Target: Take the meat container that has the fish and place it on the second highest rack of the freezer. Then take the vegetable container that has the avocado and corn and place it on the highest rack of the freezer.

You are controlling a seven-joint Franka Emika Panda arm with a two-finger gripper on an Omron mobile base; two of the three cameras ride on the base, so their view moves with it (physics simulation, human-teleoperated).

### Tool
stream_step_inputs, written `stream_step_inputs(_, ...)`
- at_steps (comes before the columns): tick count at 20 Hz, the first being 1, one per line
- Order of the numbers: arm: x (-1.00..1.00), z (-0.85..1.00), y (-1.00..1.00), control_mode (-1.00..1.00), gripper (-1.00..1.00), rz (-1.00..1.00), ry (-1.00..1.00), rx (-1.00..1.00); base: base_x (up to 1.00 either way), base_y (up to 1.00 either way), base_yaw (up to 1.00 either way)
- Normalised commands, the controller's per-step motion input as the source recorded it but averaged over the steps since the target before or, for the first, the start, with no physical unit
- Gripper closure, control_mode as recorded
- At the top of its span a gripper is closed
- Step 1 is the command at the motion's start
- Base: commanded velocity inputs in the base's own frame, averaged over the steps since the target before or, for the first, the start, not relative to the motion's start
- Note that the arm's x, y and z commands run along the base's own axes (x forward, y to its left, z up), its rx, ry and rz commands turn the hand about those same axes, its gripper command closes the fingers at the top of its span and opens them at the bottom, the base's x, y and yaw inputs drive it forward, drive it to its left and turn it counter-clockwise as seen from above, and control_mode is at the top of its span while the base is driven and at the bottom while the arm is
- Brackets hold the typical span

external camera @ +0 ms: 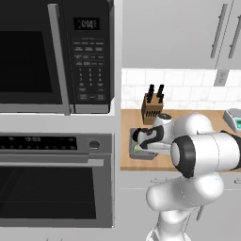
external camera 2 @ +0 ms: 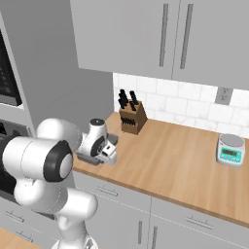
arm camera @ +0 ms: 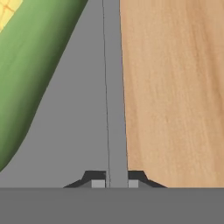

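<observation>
The grey vegetable container (external camera: 147,156) sits on the wooden counter (external camera 2: 175,160) at its left end, against the tall oven cabinet. In the hand view the corn (arm camera: 30,70) lies inside it, green husk with a bit of yellow cob. A green spot of corn (external camera: 137,148) also peeks out under the hand. My gripper (arm camera: 116,183) is down at the container's right wall (arm camera: 114,87), one fingertip on each side of the rim, shut on it. Seen from the right, the gripper (external camera 2: 108,154) is at the container's near edge (external camera 2: 87,158). The avocado is the dark oval at the container's back left. The fish and the freezer are out of view.
A knife block (external camera: 151,109) stands at the backsplash just behind the container. A kitchen scale (external camera 2: 230,150) sits far right on the counter. A microwave (external camera: 56,56) and a black wall oven (external camera: 56,183) fill the cabinet to the left. Wall cabinets (external camera 2: 165,39) hang overhead.
</observation>
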Motion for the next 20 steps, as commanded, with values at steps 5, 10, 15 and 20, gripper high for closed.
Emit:
stream_step_inputs(5,-0.18,0.81,-0.47,-1.00,1.00,0.00,0.00,0.05,0.00,0.00,0.00)
stream_step_inputs(10,-0.13,1.00,-0.48,-1.00,1.00,0.02,0.00,0.05,0.00,0.00,0.00)
stream_step_inputs(15,-0.49,0.65,-0.14,-1.00,1.00,0.09,-0.01,0.00,0.00,0.00,0.00)
stream_step_inputs(20,-1.00,0.37,-0.01,-1.00,1.00,0.16,-0.09,-0.02,0.00,0.00,0.00)
